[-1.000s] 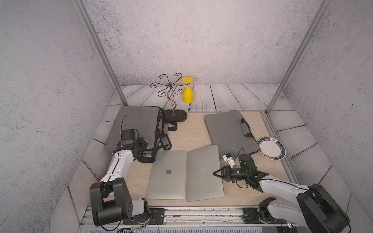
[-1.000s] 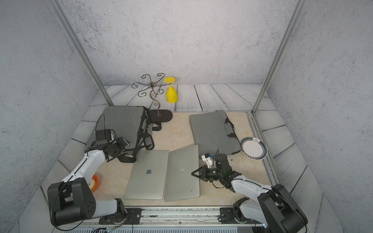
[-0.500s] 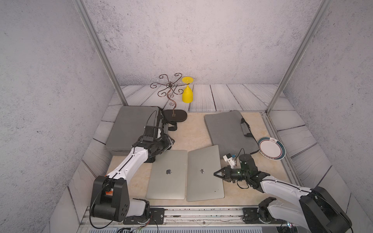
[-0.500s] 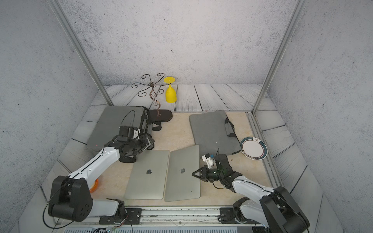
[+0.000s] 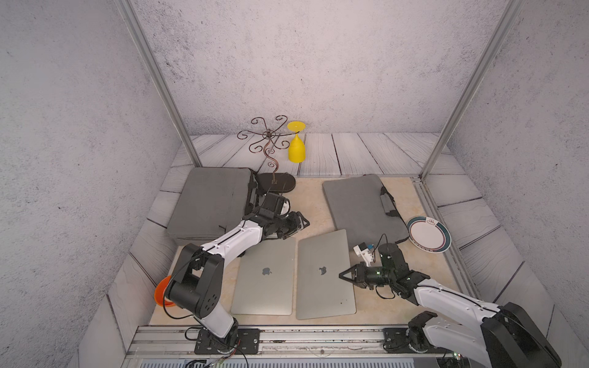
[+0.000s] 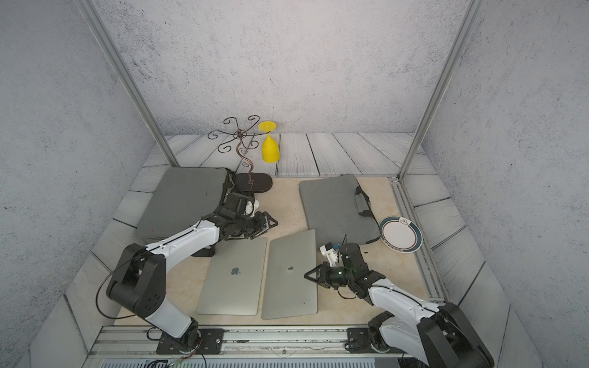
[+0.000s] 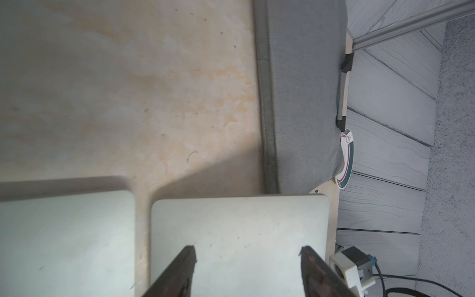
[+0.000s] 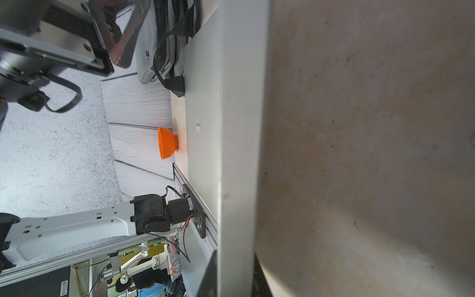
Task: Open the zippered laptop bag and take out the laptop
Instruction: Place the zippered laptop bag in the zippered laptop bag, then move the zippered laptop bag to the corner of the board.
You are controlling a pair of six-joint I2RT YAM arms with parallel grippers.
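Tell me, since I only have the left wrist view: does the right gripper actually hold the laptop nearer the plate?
Observer: Yes. The right gripper is shut on the side edge of the right laptop; the right wrist view shows that edge between its jaws.
Operator: Is there only one bag?
Observer: No. A second gray bag lies on the robot's left, beyond the left laptop.
Operator: Anything else hidden?
Observer: An orange bowl stands beside the left laptop's outer edge.
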